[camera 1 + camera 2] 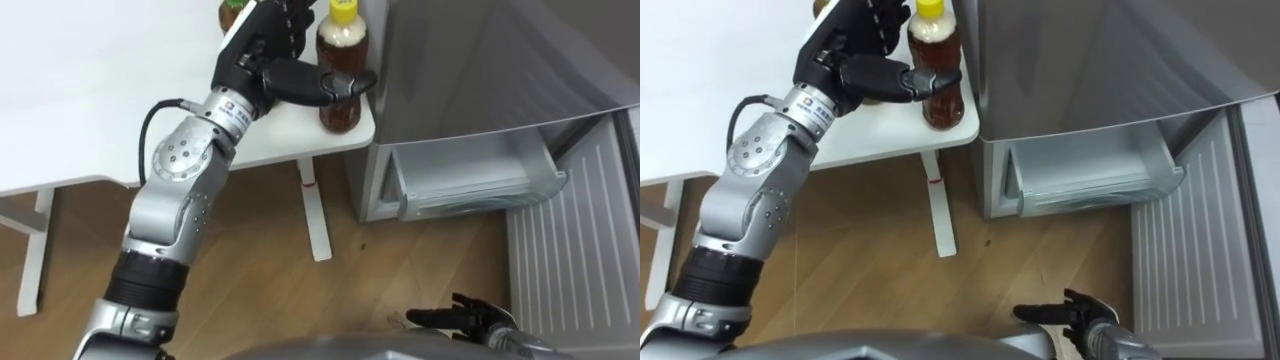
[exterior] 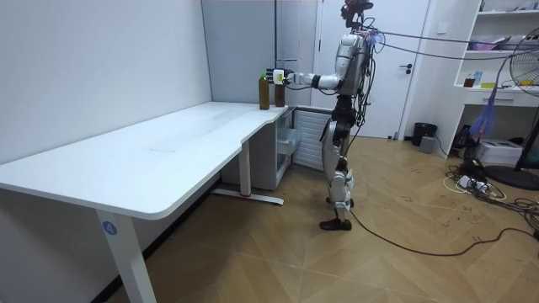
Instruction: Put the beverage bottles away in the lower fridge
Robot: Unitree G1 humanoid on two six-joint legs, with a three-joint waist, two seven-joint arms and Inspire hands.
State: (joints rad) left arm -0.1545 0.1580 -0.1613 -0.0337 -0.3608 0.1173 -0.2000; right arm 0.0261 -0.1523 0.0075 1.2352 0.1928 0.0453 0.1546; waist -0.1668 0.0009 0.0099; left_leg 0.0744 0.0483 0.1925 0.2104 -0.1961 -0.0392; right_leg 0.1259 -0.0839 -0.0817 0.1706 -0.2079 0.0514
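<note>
The left hand [image 1: 266, 52] is open beside the yellow-capped bottle [image 1: 341, 112] at the corner of the table [image 1: 100, 120] beside the fridge [image 1: 460, 70]; the right hand [image 1: 468, 318] hangs low, fingers relaxed.

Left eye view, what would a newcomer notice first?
The left hand open beside a yellow-capped tea bottle at the corner of the white table draws the eye first. Right of it, the fridge has its lower drawer pulled open, and the right hand hangs open at the bottom edge.
</note>
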